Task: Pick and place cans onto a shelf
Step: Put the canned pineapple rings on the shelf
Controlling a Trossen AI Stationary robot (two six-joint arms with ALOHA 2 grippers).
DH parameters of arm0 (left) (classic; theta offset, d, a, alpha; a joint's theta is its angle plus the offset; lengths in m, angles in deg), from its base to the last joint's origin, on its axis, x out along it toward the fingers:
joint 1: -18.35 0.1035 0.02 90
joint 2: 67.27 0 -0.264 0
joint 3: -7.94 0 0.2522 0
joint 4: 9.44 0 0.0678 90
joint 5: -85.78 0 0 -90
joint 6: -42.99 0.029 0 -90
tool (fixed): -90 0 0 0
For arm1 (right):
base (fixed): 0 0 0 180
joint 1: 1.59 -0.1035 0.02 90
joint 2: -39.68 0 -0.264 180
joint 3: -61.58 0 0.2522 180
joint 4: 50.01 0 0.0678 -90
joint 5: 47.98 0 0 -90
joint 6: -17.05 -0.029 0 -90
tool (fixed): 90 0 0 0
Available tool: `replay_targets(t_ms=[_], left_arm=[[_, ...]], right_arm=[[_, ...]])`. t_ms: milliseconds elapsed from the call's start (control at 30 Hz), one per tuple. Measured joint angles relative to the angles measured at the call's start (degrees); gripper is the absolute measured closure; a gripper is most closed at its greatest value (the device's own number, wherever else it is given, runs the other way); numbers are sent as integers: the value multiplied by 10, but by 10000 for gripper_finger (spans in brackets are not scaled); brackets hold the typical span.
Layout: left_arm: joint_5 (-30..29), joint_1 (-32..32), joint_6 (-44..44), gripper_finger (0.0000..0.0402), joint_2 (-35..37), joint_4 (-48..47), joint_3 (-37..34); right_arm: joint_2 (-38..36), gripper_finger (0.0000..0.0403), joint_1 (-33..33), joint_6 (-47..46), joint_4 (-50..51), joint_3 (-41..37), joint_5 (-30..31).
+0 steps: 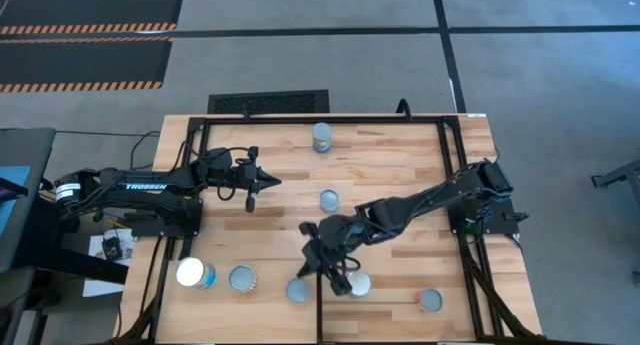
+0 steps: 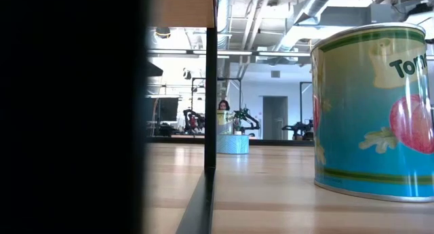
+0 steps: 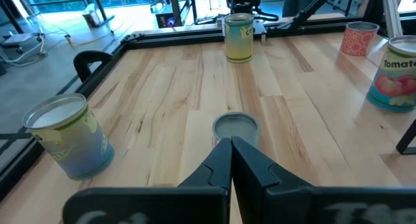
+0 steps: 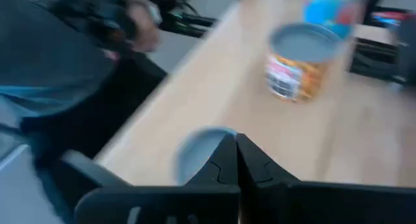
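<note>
Several cans stand upright on the wooden table [image 1: 400, 160]. My left gripper [image 1: 262, 180] is shut and empty, pointing toward the table's right. A grey-topped can [image 1: 329, 200] stands just beyond its fingertips [image 3: 231, 149] in the left wrist view [image 3: 235, 126]. My right gripper [image 1: 308, 270] is shut near the front edge. A grey-topped can [image 1: 298, 290] stands just ahead of its tips in the right wrist view [image 4: 198, 152]. I see no touch. A pale wooden panel with a dark edge [image 2: 182, 7] shows at the top of the low view.
Other cans: one at the far edge [image 1: 322, 137], a white-topped blue one [image 1: 190, 273], an orange-labelled one [image 1: 243, 278], one beside the right gripper [image 1: 358, 283] and one front right [image 1: 430, 300]. A tomato can [image 2: 373, 112] looms close in the low view. A dark frame [image 1: 330, 118] borders the table.
</note>
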Motion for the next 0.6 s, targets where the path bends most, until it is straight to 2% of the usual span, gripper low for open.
replay_targets(t_ms=[367, 433, 500, 600], left_arm=[[-4, 0, 9, 401, 0, -7, 0], [-4, 0, 13, 401, 0, -11, 0], [-4, 0, 14, 401, 0, -12, 0], [-4, 0, 14, 401, 0, -15, 0]], right_arm=[[27, 402, -4, -23, -19, 3, -9], [51, 402, -2, -32, -40, 20, -20], [58, 401, -4, -33, 5, 31, -26], [85, 401, -7, -28, 13, 74, -28]])
